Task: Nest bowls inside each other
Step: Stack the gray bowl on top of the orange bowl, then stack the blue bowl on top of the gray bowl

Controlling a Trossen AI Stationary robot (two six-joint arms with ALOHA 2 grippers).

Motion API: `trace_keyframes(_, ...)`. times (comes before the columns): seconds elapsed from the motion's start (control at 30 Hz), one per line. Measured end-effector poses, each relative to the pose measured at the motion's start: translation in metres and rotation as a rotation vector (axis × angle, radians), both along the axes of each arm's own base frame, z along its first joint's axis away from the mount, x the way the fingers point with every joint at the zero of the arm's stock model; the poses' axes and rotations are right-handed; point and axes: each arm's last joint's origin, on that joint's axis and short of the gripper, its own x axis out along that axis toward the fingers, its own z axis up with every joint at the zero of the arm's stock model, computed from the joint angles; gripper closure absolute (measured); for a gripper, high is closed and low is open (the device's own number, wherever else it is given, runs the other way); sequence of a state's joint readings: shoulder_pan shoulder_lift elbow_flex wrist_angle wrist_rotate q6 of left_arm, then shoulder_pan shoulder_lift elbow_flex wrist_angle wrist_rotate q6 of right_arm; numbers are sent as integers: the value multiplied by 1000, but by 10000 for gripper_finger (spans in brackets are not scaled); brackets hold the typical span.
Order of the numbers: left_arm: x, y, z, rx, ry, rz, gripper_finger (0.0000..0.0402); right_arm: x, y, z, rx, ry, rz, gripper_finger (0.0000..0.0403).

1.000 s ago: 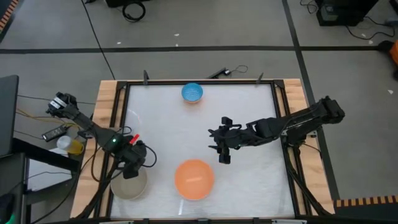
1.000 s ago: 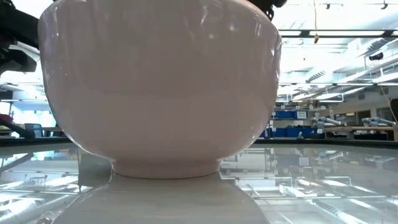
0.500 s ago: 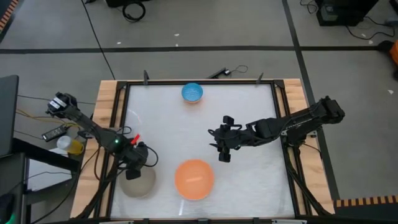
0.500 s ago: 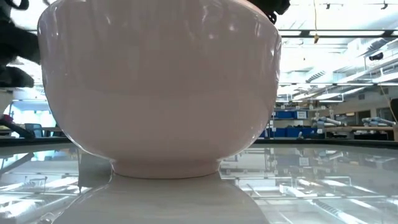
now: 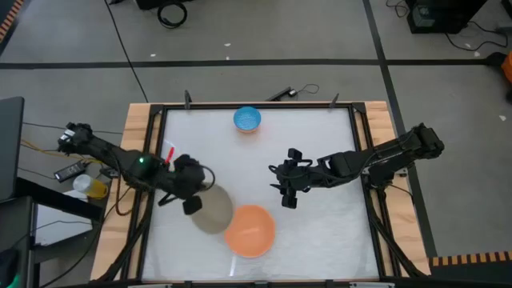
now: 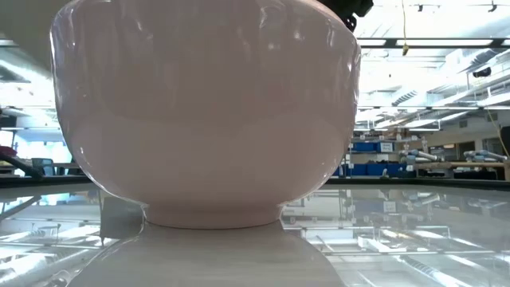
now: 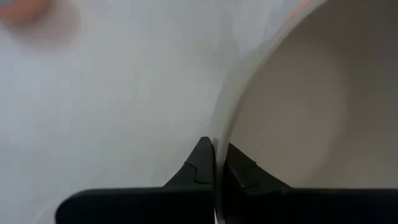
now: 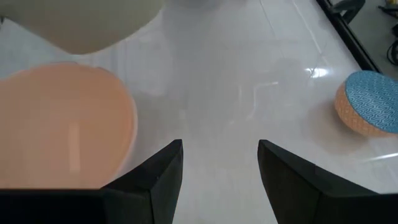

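Note:
In the high view my left gripper (image 5: 192, 200) is shut on a grey-beige bowl (image 5: 213, 211), which hangs just left of the salmon-pink bowl (image 5: 250, 230). The salmon-pink bowl stands on its base near the table's near edge and fills the low view (image 6: 207, 119). The small blue bowl (image 5: 247, 119) sits at the far edge, also seen in the right wrist view (image 8: 367, 102). My right gripper (image 5: 286, 192) hovers open right of centre, with nothing between its fingers (image 8: 158, 174). My left gripper pinches the grey-beige bowl's rim (image 7: 219, 134) on the bowl's far side, one finger (image 7: 249, 177) inside the bowl and one (image 7: 196, 171) outside. The fingers come slanting down from the table's left. The bowl (image 8: 93, 22) is lifted clear of the table.
A wooden frame with black rails (image 5: 144, 136) borders the white table top. Bare room lies between the blue bowl and the two arms (image 5: 224, 160). A yellow cup and small items (image 5: 88, 186) sit off the left edge.
My left gripper has risen and gone toward the table's middle with the grey-beige bowl. The bowl stood in the near left corner; now it is lifted clear and hangs next to the salmon-pink bowl.

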State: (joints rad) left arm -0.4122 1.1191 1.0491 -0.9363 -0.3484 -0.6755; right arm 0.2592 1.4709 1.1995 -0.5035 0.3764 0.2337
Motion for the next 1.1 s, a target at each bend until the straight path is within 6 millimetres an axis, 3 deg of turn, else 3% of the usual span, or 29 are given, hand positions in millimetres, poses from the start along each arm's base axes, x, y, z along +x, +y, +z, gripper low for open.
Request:
trace_keyframes(0.17, 21, 9, 13, 15, -156, -21, 400, -13, -2, 12, -7, -23, -48, 190)
trace_keyframes(0.4, 83, -1, -18, -61, -207, -168, 391, -43, -6, 35, -43, -68, -131, 190)
trace_keyframes(0.7, 126, -17, -49, -122, 7, -242, 382, -56, -13, 37, -36, -25, -190, 190)
trace_keyframes(0.8, 136, -20, -46, -115, 9, -253, 357, -51, -15, 33, -45, -11, -199, 190)
trace_keyframes(0.93, 140, -21, -34, -106, 4, -267, 294, -42, -22, 23, -79, 43, -218, 190)
trace_keyframes(1.1, 132, -19, -25, -67, 79, -264, 207, -31, -47, 14, -156, 99, -287, 190)
